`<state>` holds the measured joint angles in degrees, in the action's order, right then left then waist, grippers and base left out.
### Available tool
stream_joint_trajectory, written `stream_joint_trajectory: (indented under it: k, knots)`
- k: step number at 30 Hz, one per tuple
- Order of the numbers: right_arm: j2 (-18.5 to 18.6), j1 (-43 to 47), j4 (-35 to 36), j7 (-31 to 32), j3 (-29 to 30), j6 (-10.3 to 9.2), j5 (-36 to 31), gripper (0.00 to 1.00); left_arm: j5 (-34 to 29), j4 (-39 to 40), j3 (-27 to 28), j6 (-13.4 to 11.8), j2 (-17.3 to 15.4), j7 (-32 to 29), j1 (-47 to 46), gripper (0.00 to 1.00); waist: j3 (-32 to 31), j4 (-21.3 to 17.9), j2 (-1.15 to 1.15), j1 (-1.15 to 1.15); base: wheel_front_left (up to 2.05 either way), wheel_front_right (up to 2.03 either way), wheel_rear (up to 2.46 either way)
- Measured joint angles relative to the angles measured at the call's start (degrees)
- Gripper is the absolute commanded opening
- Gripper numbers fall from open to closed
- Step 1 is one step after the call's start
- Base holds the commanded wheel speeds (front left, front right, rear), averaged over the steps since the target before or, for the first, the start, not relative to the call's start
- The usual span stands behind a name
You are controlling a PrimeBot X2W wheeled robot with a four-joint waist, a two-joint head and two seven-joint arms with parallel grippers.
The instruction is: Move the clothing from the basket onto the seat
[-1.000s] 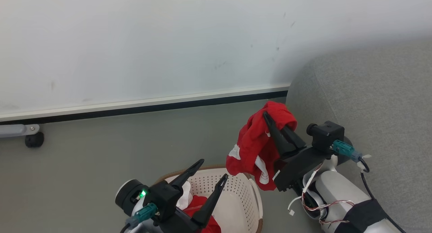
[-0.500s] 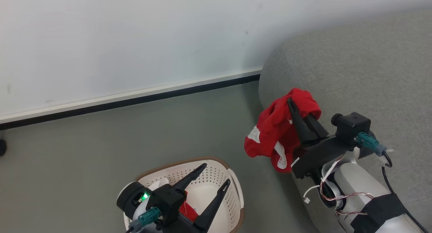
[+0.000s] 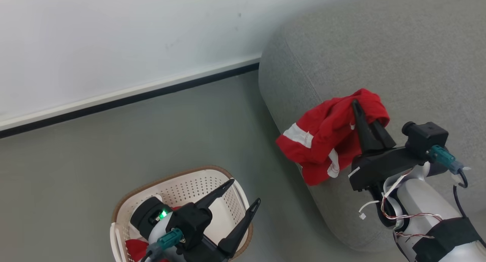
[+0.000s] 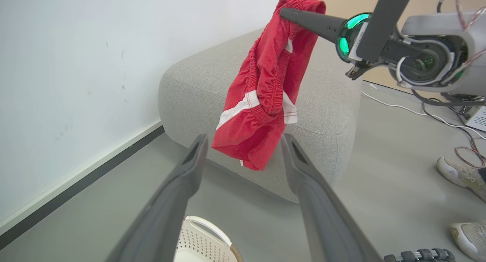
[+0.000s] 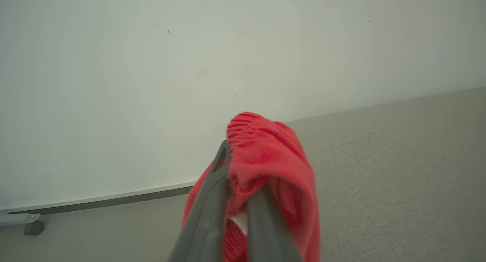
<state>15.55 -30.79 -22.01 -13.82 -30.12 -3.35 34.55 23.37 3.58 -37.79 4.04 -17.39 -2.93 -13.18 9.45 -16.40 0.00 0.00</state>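
R gripper [image 3: 363, 111] clamped on red shorts [image 3: 322, 140], which hang long-axis down off its tips at seat [image 3: 379, 45] corner; seat top lies just beyond. L gripper [image 3: 245, 190] spread, empty, over basket [image 3: 178, 190].

No text or number is legible on the clothing [image 3: 326, 138] or elsewhere.

The right end effector [image 3: 363, 116] has carried the red garment [image 3: 322, 136] over the seat [image 3: 398, 57].

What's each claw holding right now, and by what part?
Right claw is shut on the red shorts, pinching the gathered elastic waistband; the rest hangs down. Left claw is open, holding nothing.
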Motion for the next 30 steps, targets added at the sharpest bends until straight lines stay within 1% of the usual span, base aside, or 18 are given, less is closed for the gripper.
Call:
stream_joint_trajectory:
  k: [8,13,16,17,18,22,30]
  knots:
    - [0.3,-0.1,1.0,-0.2,2.3,-0.7,0.8,0.0,-0.4,0.5,0.0,0.0,-0.3,-0.4,-1.6,1.0,2.4,-1.5,0.0,0.0,0.0,0.0,0.0]
    - [1.5,-1.9,0.6,-0.4,4.7,-0.78,1.4,0.0,-1.4,0.5,-0.4,0.1,-0.3,-0.8,-2.8,1.0,3.9,-1.9,0.0,0.0,0.0,0.0,0.0]
    - [2.8,-4.9,-0.8,-0.4,6.6,-1.02,1.8,0.0,-1.5,0.6,-0.5,0.6,-0.2,-0.8,-3.5,1.0,4.5,-1.7,0.0,0.01,0.0,0.0,0.0]
    - [3.9,-7.0,-1.8,-0.4,7.9,-1.19,2.0,0.0,-1.5,0.8,-0.7,0.6,-0.2,-0.9,-4.0,1.0,5.0,-1.5,0.0,0.0,0.0,0.0,0.0]
    - [3.9,-7.0,-1.8,-0.4,7.9,-1.19,2.0,0.0,-1.5,0.8,-0.7,0.6,-0.2,-0.9,-4.0,1.0,5.0,-1.5,0.0,0.0,0.0,0.0,0.0]
    - [6.0,-10.6,-4.0,-0.3,10.4,-1.2,2.6,0.0,-1.7,1.6,-0.8,0.6,-0.2,-1.1,-4.9,1.0,6.1,-0.9,0.0,0.0,0.0,0.0,0.0]
    - [9.8,-19.6,-7.5,0.6,14.7,-1.34,3.4,0.0,-2.0,3.3,-1.0,1.1,-0.6,-1.5,-6.6,1.0,9.3,0.4,0.0,0.01,0.0,0.0,0.0]
